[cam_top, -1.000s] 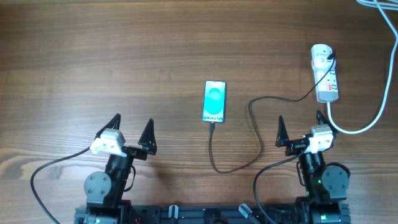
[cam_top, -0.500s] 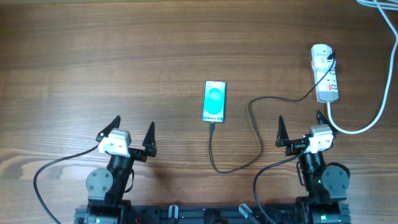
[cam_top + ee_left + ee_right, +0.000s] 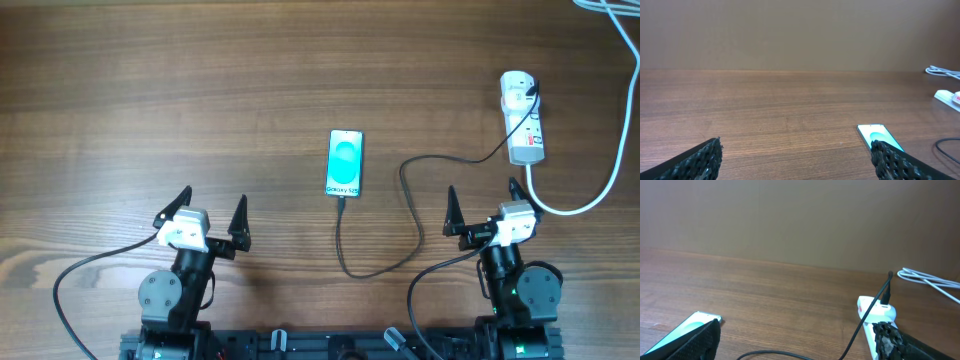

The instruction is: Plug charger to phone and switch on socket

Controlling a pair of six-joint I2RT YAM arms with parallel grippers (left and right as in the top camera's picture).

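"Galaxy" on the phone [image 3: 345, 163] (lower edge)

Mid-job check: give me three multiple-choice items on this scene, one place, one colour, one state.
1. The socket lies which side of the phone? A left B right C nearer the arms
2. The charger cable is: A white B red C black
3. The left gripper and right gripper are: A both open, empty B both shut C holding the phone
Answers: B, it sits far right in the overhead view; C, a thin black line loops from the phone; A, both finger pairs stand spread around nothing.
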